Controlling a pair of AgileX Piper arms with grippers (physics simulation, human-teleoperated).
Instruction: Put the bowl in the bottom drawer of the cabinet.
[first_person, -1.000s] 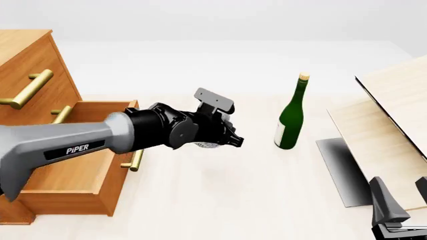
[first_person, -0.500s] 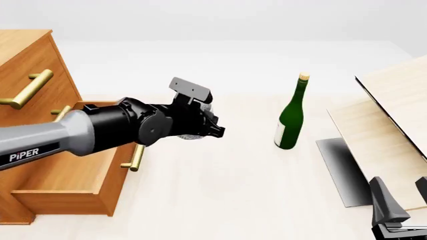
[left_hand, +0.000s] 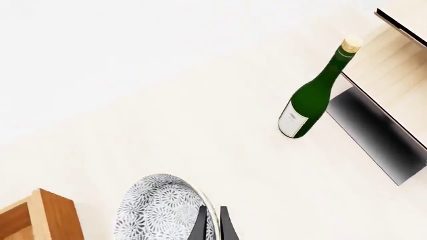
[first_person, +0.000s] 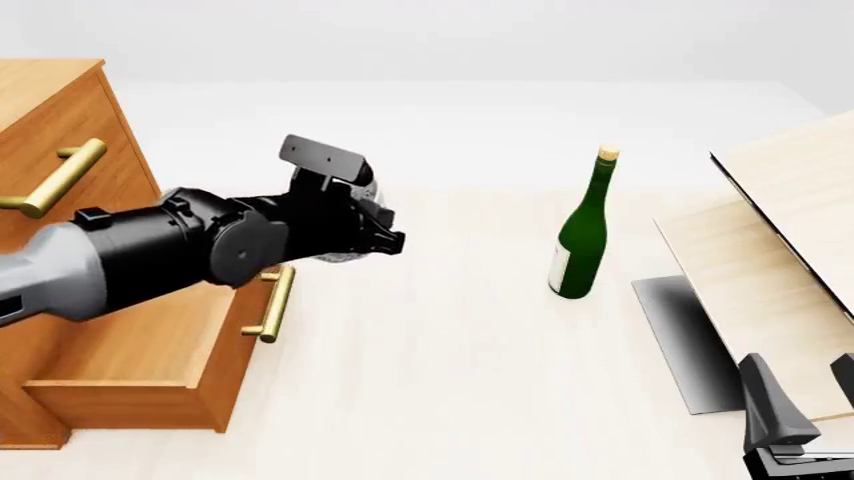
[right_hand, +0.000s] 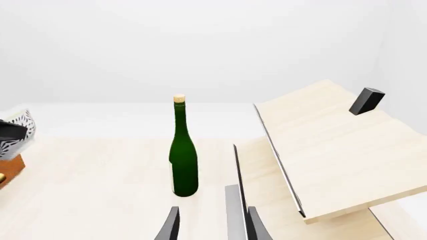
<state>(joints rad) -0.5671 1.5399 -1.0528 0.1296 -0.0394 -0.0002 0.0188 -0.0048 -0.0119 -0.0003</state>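
My left gripper (first_person: 384, 238) is shut on the rim of the speckled white bowl (first_person: 372, 207), holding it in the air just past the far right corner of the open bottom drawer (first_person: 140, 345) of the cabinet (first_person: 60, 120). In the left wrist view the fingers (left_hand: 201, 226) pinch the bowl (left_hand: 159, 210) at its rim, with a drawer corner (left_hand: 48, 216) beside it. My right gripper (first_person: 803, 392) stands open at the near right, holding nothing; in its own view the gripper (right_hand: 212, 226) faces the bottle, and the bowl (right_hand: 16, 131) shows at the edge.
A green bottle (first_person: 581, 240) stands upright mid-table, right of the bowl. Pale wooden boards (first_person: 781, 230) lean at the far right over a dark grey plate (first_person: 683, 335). A brass handle (first_person: 274, 305) sticks out from the drawer front. A black block (right_hand: 367, 100) rests on the upper board.
My left arm has carried the bowl leftward and slightly up, from mid-table toward the open drawer's front. The right arm and the bottle have stayed put.
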